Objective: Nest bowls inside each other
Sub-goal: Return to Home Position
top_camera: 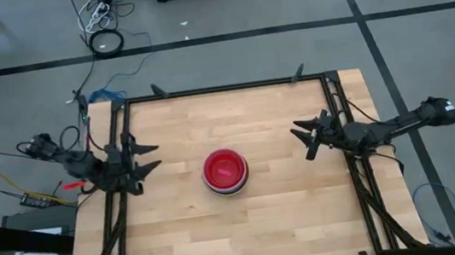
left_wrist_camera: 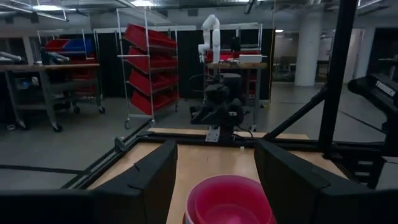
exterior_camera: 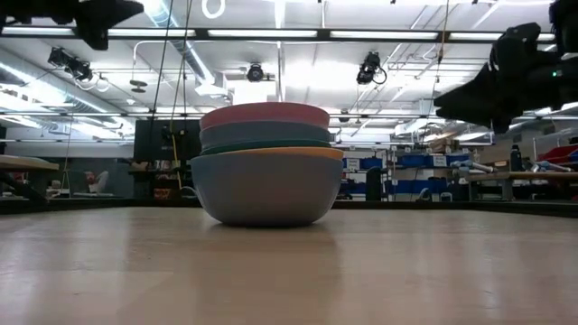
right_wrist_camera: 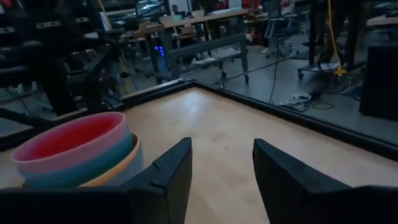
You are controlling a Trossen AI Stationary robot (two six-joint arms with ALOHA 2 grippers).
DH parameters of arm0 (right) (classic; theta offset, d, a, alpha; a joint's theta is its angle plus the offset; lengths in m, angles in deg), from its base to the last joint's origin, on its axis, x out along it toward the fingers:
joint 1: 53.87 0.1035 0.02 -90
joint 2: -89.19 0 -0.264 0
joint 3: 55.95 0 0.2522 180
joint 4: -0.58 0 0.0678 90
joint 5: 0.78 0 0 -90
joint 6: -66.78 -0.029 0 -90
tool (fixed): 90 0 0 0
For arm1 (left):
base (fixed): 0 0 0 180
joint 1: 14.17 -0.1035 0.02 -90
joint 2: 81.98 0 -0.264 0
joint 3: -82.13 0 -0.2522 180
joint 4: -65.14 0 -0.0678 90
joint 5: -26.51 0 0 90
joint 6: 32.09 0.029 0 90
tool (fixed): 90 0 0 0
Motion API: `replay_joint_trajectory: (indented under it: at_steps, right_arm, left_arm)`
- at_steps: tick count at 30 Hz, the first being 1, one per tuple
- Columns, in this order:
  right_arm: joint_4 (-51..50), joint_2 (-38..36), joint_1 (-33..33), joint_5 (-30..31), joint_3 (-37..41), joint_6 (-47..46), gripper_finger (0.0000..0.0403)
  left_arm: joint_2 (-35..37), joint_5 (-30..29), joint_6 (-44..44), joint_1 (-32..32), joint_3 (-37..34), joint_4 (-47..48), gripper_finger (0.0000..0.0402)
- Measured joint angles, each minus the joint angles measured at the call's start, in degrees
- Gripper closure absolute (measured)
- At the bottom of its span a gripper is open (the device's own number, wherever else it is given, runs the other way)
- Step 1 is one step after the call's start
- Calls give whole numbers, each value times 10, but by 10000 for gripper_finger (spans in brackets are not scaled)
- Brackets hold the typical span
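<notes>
The bowls (top_camera: 226,171) stand nested in one stack near the middle of the table, resting on the outermost grey-blue bowl's base (exterior_camera: 266,215). Above it show an orange rim, a green one, a blue bowl and a pink-red bowl (exterior_camera: 265,115) on top. My left gripper (top_camera: 150,156) hangs open at the table's left edge, fingers pointing toward the stack. My right gripper (top_camera: 305,140) hangs open at the right edge, also pointing toward the stack. Both are well clear of the bowls (left_wrist_camera: 228,199) (right_wrist_camera: 74,149).
A black frame (top_camera: 223,88) runs along the table's far, left and right edges. Bare wood lies all around the stack. Cables lie on the floor beyond the far edge.
</notes>
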Motion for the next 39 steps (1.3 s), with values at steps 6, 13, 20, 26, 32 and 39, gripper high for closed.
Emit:
replay_joint_trajectory:
  at_steps: [6,13,20,26,32,39]
  right_arm:
    - [-4,0,-50,-36,0,8,244]
    - [-9,0,-82,-6,0,31,243]
    - [-8,0,-83,-6,1,44,247]
    - [-8,0,-83,-6,1,44,245]
    - [-7,0,-83,-6,1,44,249]
    - [-6,0,-83,-6,1,44,247]
  left_arm:
    - [0,-2,-22,-15,-53,-43,178]
    - [0,-4,-49,-39,-93,-44,179]
    - [0,-5,-62,-53,-126,-47,198]
    - [0,-7,-62,-67,-162,-65,214]
    - [0,-89,-85,-75,-176,-34,218]
    - [-32,187,-135,-51,-176,5,218]
